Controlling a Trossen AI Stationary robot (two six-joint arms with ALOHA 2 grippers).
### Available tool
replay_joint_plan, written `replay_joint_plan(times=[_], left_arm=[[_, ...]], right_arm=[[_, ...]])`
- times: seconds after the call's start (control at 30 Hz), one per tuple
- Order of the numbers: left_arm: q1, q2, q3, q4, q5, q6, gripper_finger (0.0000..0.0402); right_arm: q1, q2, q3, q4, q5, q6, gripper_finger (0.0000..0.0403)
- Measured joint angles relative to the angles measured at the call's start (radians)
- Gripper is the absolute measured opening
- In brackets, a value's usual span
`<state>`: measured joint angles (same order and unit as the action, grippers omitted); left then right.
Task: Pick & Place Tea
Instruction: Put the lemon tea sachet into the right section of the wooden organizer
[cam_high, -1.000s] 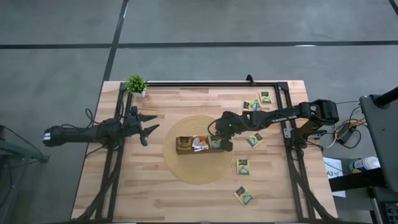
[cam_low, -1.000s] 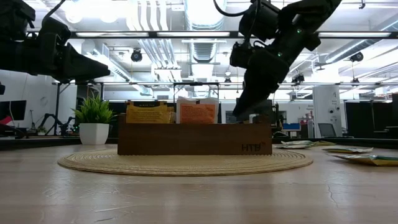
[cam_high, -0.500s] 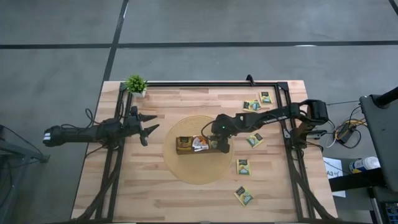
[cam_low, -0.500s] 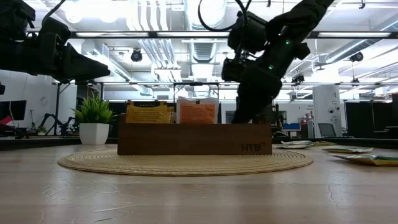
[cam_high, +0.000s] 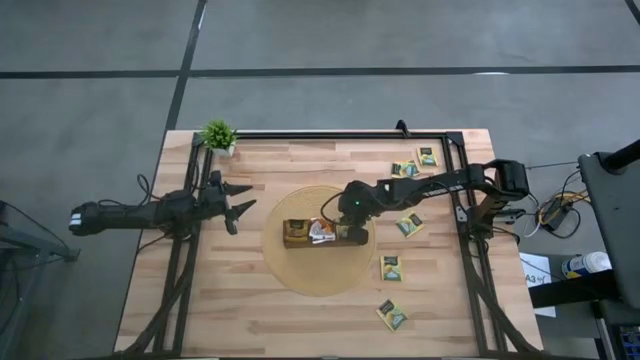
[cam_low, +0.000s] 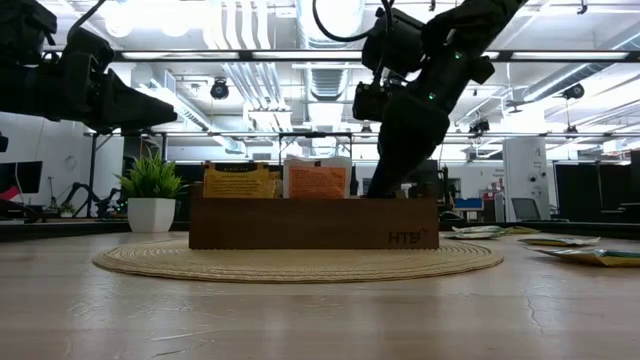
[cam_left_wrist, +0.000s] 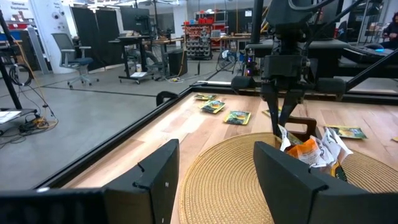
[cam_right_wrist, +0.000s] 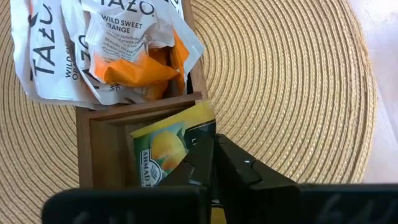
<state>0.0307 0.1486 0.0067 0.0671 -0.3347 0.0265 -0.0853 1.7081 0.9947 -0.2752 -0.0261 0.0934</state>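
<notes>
Two words, "WILD SWEET", read under "TAZO" on the crumpled white-and-orange sachets (cam_right_wrist: 121, 46) in the wooden tray (cam_right_wrist: 84, 158), itself stamped "HTB". Next compartment: a green-and-yellow sachet (cam_right_wrist: 168, 152) with a lemon picture, its lettering cut off, pinched between the right gripper (cam_right_wrist: 211, 163)'s closed fingers. Left gripper (cam_high: 238, 203) hangs spread near the plant (cam_high: 218, 135).
</notes>
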Motion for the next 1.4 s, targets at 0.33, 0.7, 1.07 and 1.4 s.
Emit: replay_joint_plan(times=[0.33, 0.7, 1.07, 1.4], left_arm=[[0.0, 0.0, 0.0, 0.0, 0.0, 0.0, 0.0202], [-0.001, 0.0, 0.0, 0.0, 0.0, 0.0, 0.0202], [-0.001, 0.0, 0.0, 0.001, 0.0, 0.0, 0.0202], [-0.001, 0.0, 0.0, 0.001, 0.0, 0.0, 0.0202]], right_arm=[[0.016, -0.004, 0.019, -0.014, 0.017, -0.03, 0.0008], [0.121, -0.057, 0.033, -0.072, 0.167, -0.104, 0.0008], [0.177, -0.052, 0.033, -0.071, 0.292, -0.15, 0.0008], [0.141, -0.046, 0.02, -0.058, 0.292, -0.105, 0.0008]])
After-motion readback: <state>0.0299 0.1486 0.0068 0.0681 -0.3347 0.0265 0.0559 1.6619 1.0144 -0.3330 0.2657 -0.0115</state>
